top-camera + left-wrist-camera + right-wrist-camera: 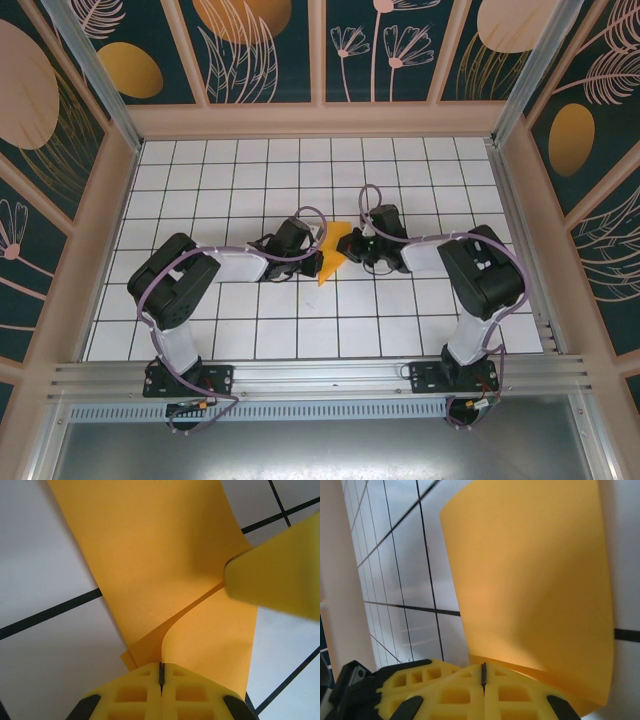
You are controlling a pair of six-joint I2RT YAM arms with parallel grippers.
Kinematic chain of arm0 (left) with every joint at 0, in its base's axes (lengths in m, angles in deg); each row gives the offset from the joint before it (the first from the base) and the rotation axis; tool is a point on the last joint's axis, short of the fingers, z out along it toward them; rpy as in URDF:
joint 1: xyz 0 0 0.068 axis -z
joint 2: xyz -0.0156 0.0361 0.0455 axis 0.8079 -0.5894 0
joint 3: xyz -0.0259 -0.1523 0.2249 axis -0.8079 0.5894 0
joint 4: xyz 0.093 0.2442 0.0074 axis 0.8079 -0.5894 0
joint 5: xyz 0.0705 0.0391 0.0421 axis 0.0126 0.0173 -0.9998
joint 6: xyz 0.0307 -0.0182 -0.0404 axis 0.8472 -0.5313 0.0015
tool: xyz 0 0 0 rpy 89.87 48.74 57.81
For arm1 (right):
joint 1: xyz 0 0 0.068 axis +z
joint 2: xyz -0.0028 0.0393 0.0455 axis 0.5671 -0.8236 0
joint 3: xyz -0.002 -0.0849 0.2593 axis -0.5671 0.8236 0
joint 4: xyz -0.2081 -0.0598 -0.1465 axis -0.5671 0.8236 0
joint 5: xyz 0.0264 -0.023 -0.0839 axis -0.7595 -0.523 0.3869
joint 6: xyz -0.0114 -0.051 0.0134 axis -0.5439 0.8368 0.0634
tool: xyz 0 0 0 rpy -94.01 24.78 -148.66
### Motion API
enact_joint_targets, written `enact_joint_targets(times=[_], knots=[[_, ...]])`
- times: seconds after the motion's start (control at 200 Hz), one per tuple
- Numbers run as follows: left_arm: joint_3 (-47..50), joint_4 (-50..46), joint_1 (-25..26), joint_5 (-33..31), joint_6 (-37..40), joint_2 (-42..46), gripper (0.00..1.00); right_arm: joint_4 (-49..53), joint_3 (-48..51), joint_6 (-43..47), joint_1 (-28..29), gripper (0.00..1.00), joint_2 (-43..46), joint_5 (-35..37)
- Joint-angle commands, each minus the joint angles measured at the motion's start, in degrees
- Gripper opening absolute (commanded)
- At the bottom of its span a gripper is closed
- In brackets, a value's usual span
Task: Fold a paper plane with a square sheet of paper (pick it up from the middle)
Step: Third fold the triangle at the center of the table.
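The left gripper pinches the paper at its doubled edge; the right gripper pinches the same edge farther along. The paper stands between both tips, probably held so to set a crease.

right gripper clamped on paper edge | square sheet of paper above grid table

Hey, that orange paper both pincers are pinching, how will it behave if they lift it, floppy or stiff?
Probably floppy: the paper bows in a curve away from the shut left pincer. Likely very light, being a thin sheet. It may crease or tear if the right pincer pulls away, since both clamp it.
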Motion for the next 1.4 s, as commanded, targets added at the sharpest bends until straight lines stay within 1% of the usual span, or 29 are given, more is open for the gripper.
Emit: enact_joint_targets(times=[0.0,0.26,0.41,0.49,0.54,0.59,0.646,0.686,0.721,0.771,0.826,0.901,1.031,1.086,1.141,1.231,1.306,1.331,1.396], knots=[[-0.4,-4.7,0.0,-0.4,1.5,-2.2,0.00,-4.0,1.1,-1.3,1.0,0.06,-0.9,-1.3],[-1.2,-5.4,0.0,-1.1,2.1,-2.2,0.00,-3.3,3.1,0.1,1.3,0.06,2.4,-2.1],[-1.8,-5.3,0.0,-0.7,2.2,-2.3,0.00,-3.5,2.9,0.1,1.4,0.06,0.1,-2.8],[-2.2,-5.4,0.0,-0.7,2.2,-1.9,0.00,-2.4,2.2,0.0,1.5,0.06,-1.2,-1.2],[-2.5,-5.7,0.0,-1.2,1.9,-1.3,0.04,-2.4,2.3,-0.5,1.5,0.06,-1.7,-0.1],[-2.6,-5.7,0.0,-1.4,1.4,0.2,0.14,-3.0,2.4,-1.3,1.5,0.06,-2.3,0.4],[-2.4,-5.8,0.0,-2.0,0.9,1.8,0.16,-4.2,2.8,-2.3,1.5,0.06,-2.8,0.6],[-2.4,-6.2,0.0,-3.1,0.4,3.1,0.19,-4.7,3.1,-3.0,1.6,0.06,-2.8,1.0],[-2.3,-6.7,0.0,-4.0,0.0,4.3,0.27,-5.1,3.3,-3.5,1.7,0.06,-2.8,1.3],[-1.8,-6.8,-0.1,-5.1,-0.9,6.0,0.35,-5.4,3.5,-4.2,1.7,0.05,-2.8,1.8],[-0.6,-5.9,0.0,-4.8,-2.4,8.7,0.37,-6.0,3.9,-5.2,1.7,0.06,-2.5,2.4],[1.5,-3.5,0.0,-1.0,-3.9,11.1,0.36,-6.1,4.2,-6.4,1.7,0.06,-2.2,3.2],[4.4,1.7,0.0,9.6,-7.4,11.8,0.16,-5.7,4.0,-6.3,1.7,0.06,-2.1,3.5],[5.3,4.3,0.0,14.2,-9.0,10.8,0.12,-5.5,3.9,-6.1,1.7,0.06,-2.2,3.5],[5.9,7.0,0.0,16.9,-10.6,9.9,0.10,-5.2,3.9,-6.1,1.7,0.06,-2.2,3.5],[5.5,8.7,0.0,19.0,-11.5,7.7,0.08,-4.9,3.7,-6.0,1.7,0.06,-2.4,3.4],[4.9,8.5,0.0,17.7,-11.6,6.7,0.07,-4.6,3.6,-5.8,1.7,0.06,-2.5,3.5],[4.5,8.1,0.0,17.2,-11.3,4.6,0.07,-4.5,3.6,-5.8,1.7,0.06,-2.5,3.5],[3.4,7.5,0.0,16.9,-11.4,2.8,0.07,-4.2,3.6,-5.6,1.7,0.06,-2.6,3.5]])
